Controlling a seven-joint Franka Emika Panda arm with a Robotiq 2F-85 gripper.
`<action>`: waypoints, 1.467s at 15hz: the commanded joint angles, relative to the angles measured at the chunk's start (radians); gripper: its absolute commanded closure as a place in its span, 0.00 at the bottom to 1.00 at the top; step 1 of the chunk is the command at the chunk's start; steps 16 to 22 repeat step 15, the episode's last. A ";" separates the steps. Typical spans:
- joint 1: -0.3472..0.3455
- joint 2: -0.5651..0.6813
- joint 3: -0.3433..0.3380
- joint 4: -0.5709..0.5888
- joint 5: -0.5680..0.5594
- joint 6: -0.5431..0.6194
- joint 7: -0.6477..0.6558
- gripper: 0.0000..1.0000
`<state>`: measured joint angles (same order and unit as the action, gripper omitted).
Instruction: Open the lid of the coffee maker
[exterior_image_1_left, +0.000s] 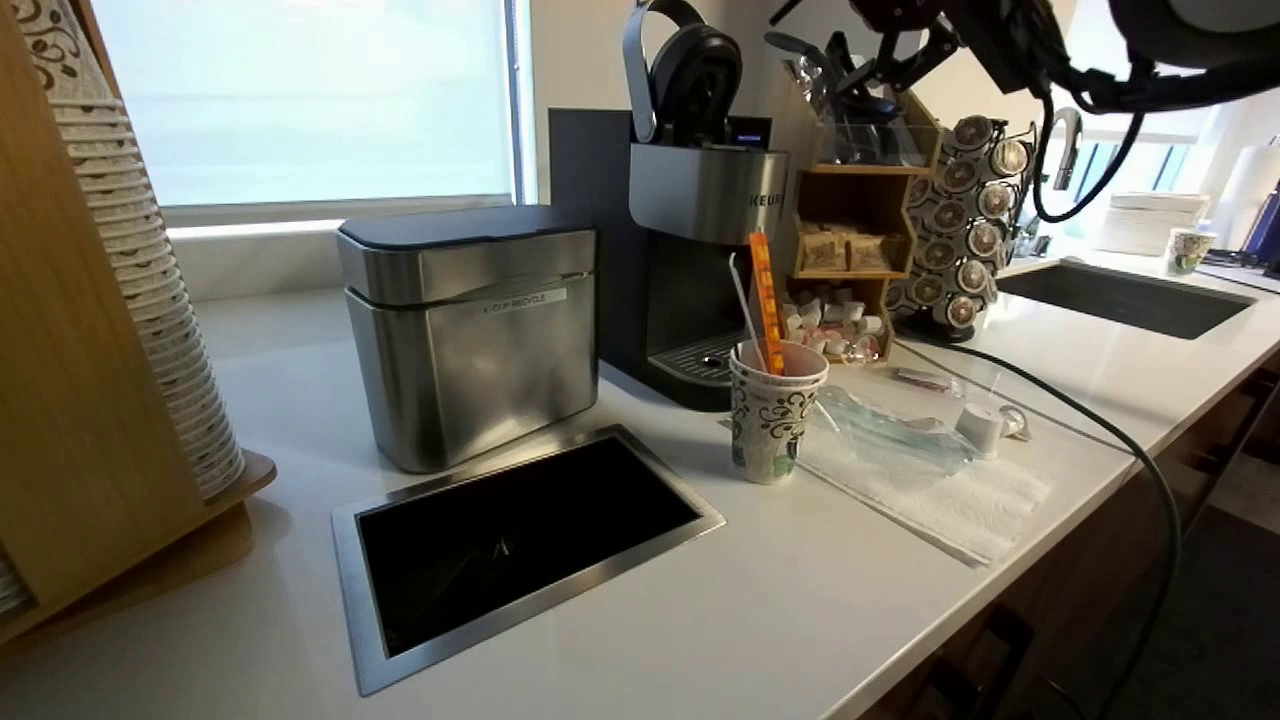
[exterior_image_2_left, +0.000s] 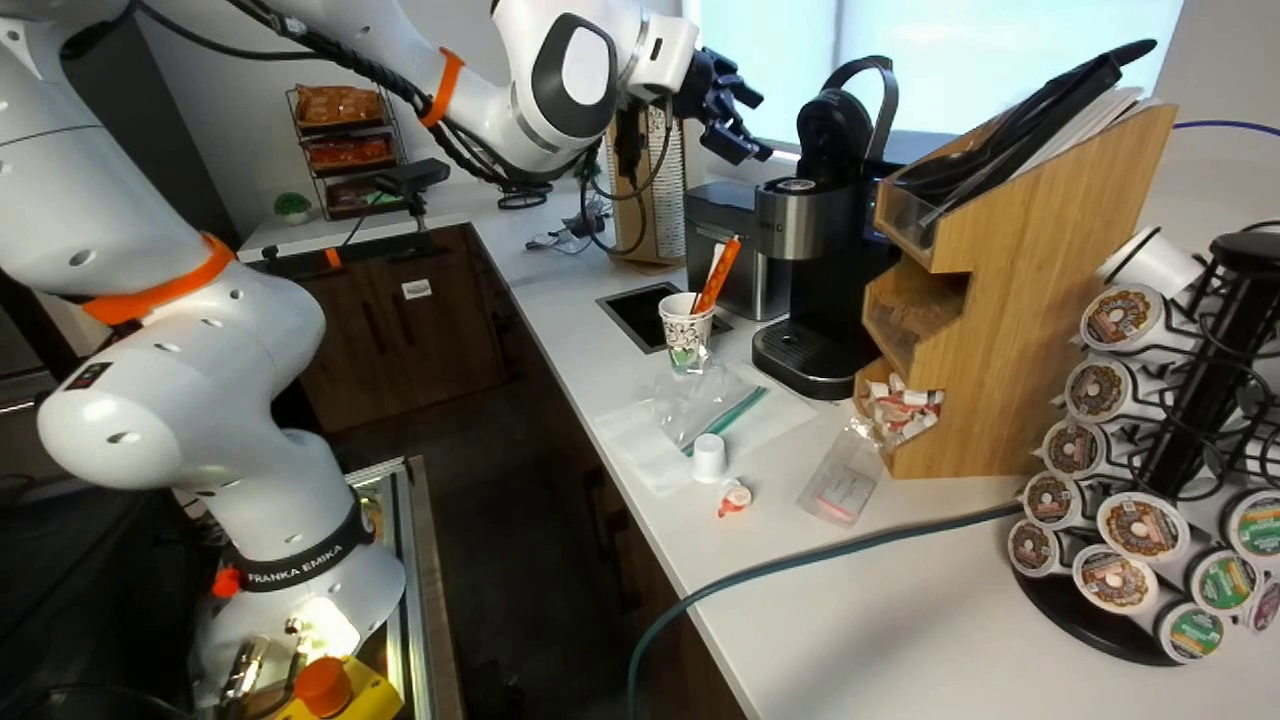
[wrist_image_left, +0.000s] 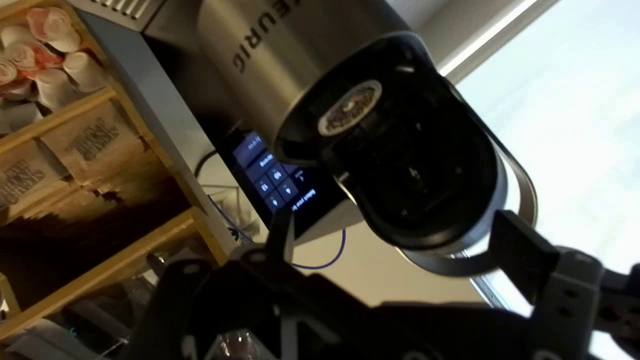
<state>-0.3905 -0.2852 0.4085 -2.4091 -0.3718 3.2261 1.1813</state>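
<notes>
Robot arm (exterior_image_2_left: 215, 350), a single white one, fills the left of an exterior view: it climbs from the lower left toward the top corner, slopes down to the right, then bends up near its far end. The end effector (exterior_image_2_left: 752, 122) points right and a little down, near the coffee maker (exterior_image_2_left: 822, 240) but apart from it in both exterior views; the wrist view shows its two fingers (wrist_image_left: 522, 255) spread well apart.

Further along, the bench (exterior_image_2_left: 880, 610) has one bin opening (exterior_image_1_left: 362, 600) set into it. Just beside that stand two paper cups (exterior_image_1_left: 770, 430), one nested in the other, holding one orange stick (exterior_image_1_left: 768, 305) and one thin white stick (exterior_image_1_left: 747, 303). Near the cups lie one paper towel (exterior_image_1_left: 940, 510), two clear bags (exterior_image_2_left: 705, 405), one white tub (exterior_image_2_left: 709, 458) and one smaller red-and-white tub (exterior_image_2_left: 735, 497).

Next comes one steel box (exterior_image_1_left: 475, 350), then the one coffee maker, upright between the box and one wooden rack (exterior_image_2_left: 1040, 330) of three compartments. Its single lid (exterior_image_2_left: 830, 122) is up, standing on end at the top, and one round pod (wrist_image_left: 350, 107) shows in the opening. At the far right is one pod stand (exterior_image_2_left: 1240, 370); its pods (exterior_image_2_left: 1145, 527) overlap, at least ten in sight.
</notes>
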 joint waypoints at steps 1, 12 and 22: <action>0.215 -0.002 -0.172 -0.003 0.102 -0.164 -0.258 0.00; 0.405 -0.107 -0.365 0.094 0.252 -0.582 -0.775 0.00; 0.408 -0.104 -0.365 0.093 0.252 -0.583 -0.781 0.00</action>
